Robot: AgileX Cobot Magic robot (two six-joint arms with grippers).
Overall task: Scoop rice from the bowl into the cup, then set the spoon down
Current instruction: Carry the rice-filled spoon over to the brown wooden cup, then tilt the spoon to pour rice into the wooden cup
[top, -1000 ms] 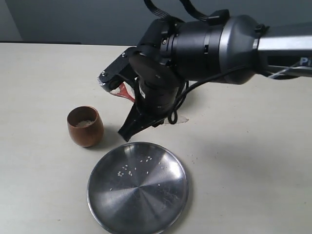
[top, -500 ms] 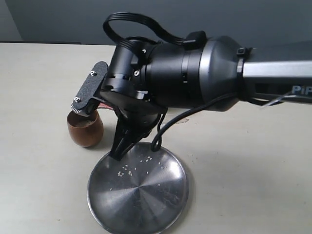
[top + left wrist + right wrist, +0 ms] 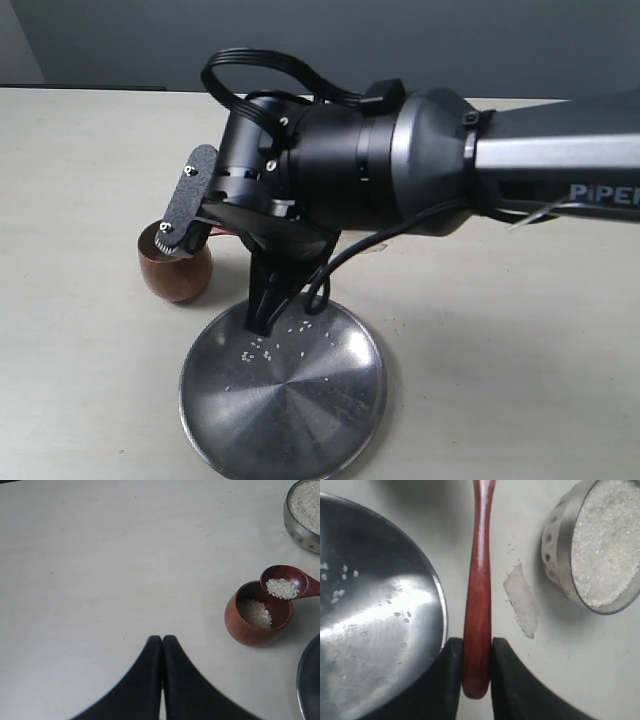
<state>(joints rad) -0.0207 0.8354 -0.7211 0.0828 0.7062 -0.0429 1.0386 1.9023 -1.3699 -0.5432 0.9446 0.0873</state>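
The brown wooden cup [image 3: 257, 615] stands on the table with some rice [image 3: 256, 612] in it. The spoon's round bowl [image 3: 283, 581] hovers over the cup's rim, level, holding a small heap of grains. My right gripper [image 3: 477, 645] is shut on the end of the spoon handle [image 3: 478, 575]. In the exterior view the dark bracket on its wrist [image 3: 187, 205] covers part of the top of the cup [image 3: 176, 276]. The steel bowl [image 3: 560, 550], full of rice [image 3: 607, 540], sits behind the spoon and is hidden by the arm in the exterior view. My left gripper [image 3: 162, 639] is shut and empty, away from the cup.
A large flat steel plate [image 3: 285, 400] with several loose grains lies in front of the cup, under my right wrist. A pale scuffed patch [image 3: 521, 600] marks the table between the spoon handle and the steel bowl.
My right arm has swung from the steel bowl toward the cup with the loaded spoon. Over the last half second it shifted only slightly, settling over the cup's rim.
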